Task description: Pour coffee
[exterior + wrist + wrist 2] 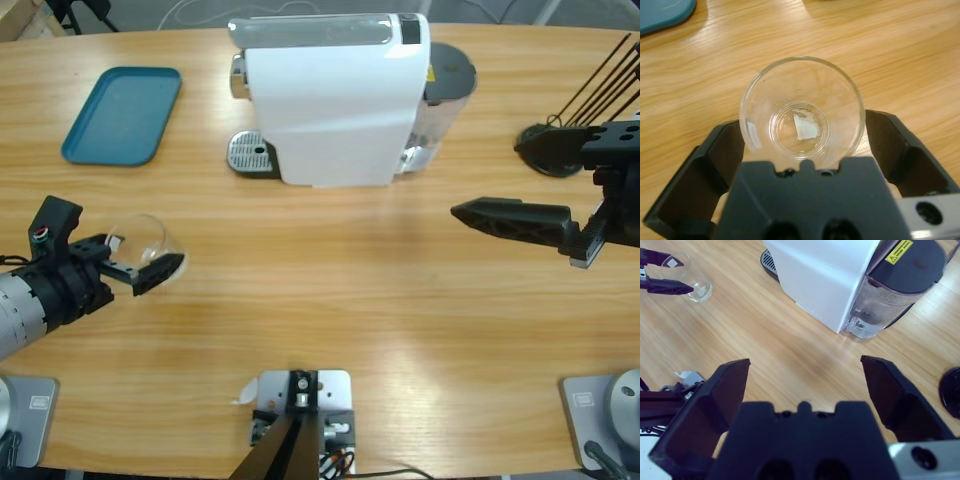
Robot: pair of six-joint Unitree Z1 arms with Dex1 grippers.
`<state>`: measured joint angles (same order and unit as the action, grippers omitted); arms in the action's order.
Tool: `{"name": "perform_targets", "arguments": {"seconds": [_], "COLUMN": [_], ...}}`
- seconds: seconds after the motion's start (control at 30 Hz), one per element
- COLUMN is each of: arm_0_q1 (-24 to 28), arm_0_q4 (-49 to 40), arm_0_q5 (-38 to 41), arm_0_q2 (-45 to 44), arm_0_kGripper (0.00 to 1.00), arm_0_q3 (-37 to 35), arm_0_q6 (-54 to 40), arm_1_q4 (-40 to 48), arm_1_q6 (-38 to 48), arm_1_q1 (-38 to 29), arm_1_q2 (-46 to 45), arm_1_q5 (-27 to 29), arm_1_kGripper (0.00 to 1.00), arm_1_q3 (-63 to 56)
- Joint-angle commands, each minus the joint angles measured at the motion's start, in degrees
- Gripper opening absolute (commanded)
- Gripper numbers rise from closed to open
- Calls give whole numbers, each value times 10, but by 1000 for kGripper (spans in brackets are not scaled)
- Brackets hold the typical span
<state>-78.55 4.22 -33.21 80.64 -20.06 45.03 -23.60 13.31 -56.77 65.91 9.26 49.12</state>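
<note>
Your work surface is a long wooden table (330,330) with a pale, streaked grain. A white coffee machine (330,100) stands on it at the far middle, its perforated metal drip tray (252,153) facing the left end and its dark-lidded clear water tank (447,85) toward the right. A teal tray (122,114) lies flat at the far left, well apart from the machine. A black round stand (547,148) with thin rods sits at the far right.

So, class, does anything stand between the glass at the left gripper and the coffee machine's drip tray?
Nothing visible: only bare table lies between the glass and the drip tray; the teal tray sits aside.
</note>
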Motion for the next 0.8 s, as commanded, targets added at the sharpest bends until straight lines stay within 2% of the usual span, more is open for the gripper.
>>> {"name": "perform_targets", "arguments": {"seconds": [0.03, 0.07, 0.13, 0.17, 0.23, 0.3, 0.43, 0.5, 0.57, 0.67, 0.8], "arm_0_q1": [-3, -3, -3, -3, -3, -3, -3, -2, 16, 87, 232], "arm_0_q4": [15, 16, 42, 58, 70, 73, 73, 73, 71, 66, 34], "arm_0_q5": [-11, -10, 0, 6, 13, 17, 36, 45, 100, 204, 383], "arm_0_q2": [18, 18, 30, 40, 46, 41, 6, -29, -76, -138, -172], "arm_0_kGripper": [645, 535, 424, 326, 226, 1, 0, 0, 0, 0, 0], "arm_0_q3": [21, 21, 30, 34, 37, 33, 14, 8, 6, 5, -11], "arm_0_q6": [-8, -9, -9, -9, -9, -9, -47, -99, -172, -303, -475], "arm_1_q4": [-7, -7, -5, -2, 4, 9, 10, -9, -15, -11, -9], "arm_1_q6": [8, 8, 9, 11, 14, 16, 17, 12, 5, 1, 1], "arm_1_q1": [-5, -5, -5, -5, -5, -5, -5, -5, -5, -5, -5], "arm_1_q2": [19, 20, 23, 25, 28, 30, 33, 34, 11, -24, -38], "arm_1_q5": [-13, -14, -17, -19, -23, -25, -25, -23, -23, -25, -25], "arm_1_kGripper": [977, 977, 977, 977, 977, 977, 977, 983, 996, 1000, 1000], "arm_1_q3": [8, 8, 8, 8, 8, 7, 13, 15, 3, -7, -4]}}
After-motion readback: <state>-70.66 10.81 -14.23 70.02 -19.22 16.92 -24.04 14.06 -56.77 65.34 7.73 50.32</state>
